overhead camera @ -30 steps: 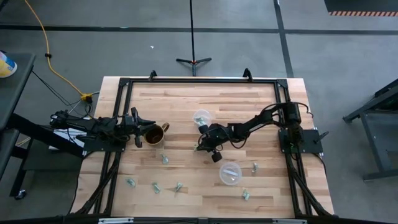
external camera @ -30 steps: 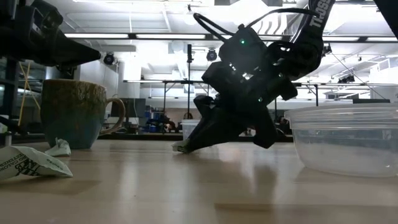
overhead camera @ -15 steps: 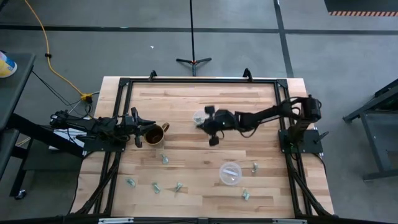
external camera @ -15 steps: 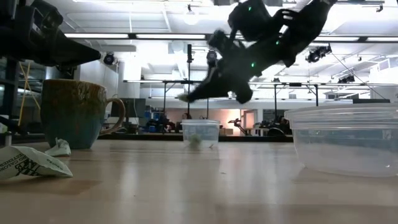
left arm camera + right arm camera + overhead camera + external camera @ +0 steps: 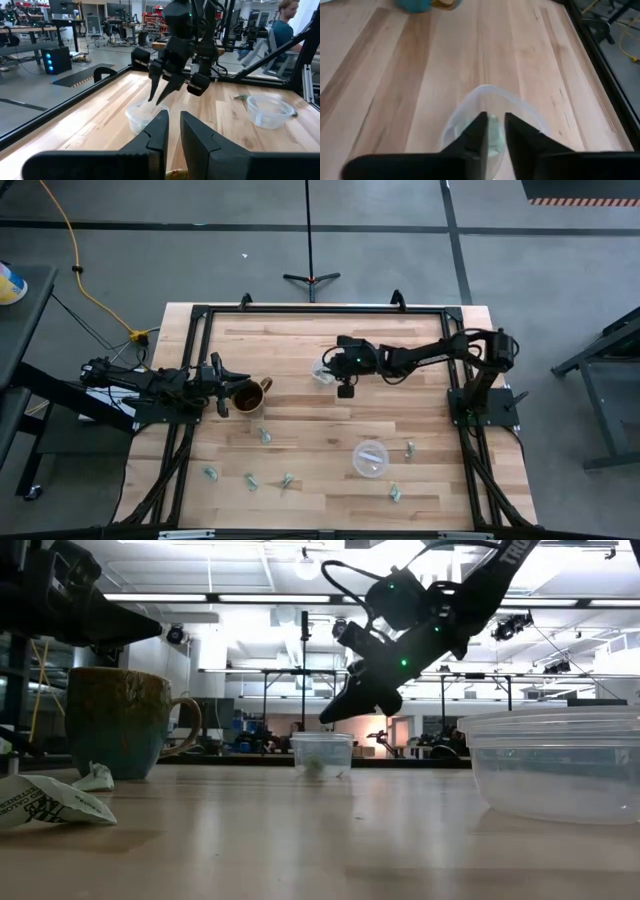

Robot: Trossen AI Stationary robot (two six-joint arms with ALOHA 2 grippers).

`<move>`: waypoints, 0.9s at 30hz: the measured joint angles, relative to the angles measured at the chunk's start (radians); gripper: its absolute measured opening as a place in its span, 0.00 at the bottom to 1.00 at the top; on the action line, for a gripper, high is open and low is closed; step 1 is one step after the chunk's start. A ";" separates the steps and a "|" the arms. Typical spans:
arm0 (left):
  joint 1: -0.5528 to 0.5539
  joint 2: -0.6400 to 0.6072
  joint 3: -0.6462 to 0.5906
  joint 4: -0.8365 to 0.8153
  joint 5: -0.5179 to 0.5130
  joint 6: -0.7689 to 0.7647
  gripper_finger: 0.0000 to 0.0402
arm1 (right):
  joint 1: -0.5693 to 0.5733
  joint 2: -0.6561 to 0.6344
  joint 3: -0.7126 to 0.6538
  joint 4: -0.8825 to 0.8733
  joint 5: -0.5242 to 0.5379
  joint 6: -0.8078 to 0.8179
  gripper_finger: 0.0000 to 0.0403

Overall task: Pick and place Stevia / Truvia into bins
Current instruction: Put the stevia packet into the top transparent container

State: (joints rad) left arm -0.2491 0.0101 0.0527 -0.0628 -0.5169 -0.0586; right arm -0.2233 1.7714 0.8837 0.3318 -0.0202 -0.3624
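Observation:
My right gripper hangs open just above the far clear cup, fingers pointing down into its mouth. In the right wrist view a pale green packet shows in the gap between my fingers, inside the cup. Green packets lie at this cup's bottom. The second clear cup stands nearer the table's near edge. Loose packets lie flat on the wood. My left gripper waits at the table's left side beside the mug, slightly open.
A brown-gold handled mug stands right in front of my left gripper. More packets lie near the near edge. A black frame runs along the table's edges. A person sits beyond the table.
My right gripper has risen from the table's middle with a packet at its fingertips and swung toward the far edge, then come down over the far cup. The packet no longer shows at its fingertips in the low view.

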 joint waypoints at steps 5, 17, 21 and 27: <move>0.000 0.000 0.000 0.000 0.000 0.000 0.21 | 0.003 -0.026 -0.001 -0.027 0.042 0.048 0.35; 0.000 0.000 0.000 0.000 0.000 0.000 0.21 | 0.253 -0.499 0.001 -0.661 -0.053 0.382 0.51; 0.000 0.000 0.000 0.000 0.000 0.000 0.21 | 0.410 -0.562 0.000 -0.930 0.101 0.650 0.50; 0.000 0.000 0.000 0.000 0.000 0.000 0.21 | 0.623 -0.524 0.000 -1.146 0.057 1.013 0.51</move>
State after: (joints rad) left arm -0.2489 0.0101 0.0525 -0.0628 -0.5171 -0.0582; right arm 0.3999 1.2473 0.8837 -0.8144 0.0369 0.6511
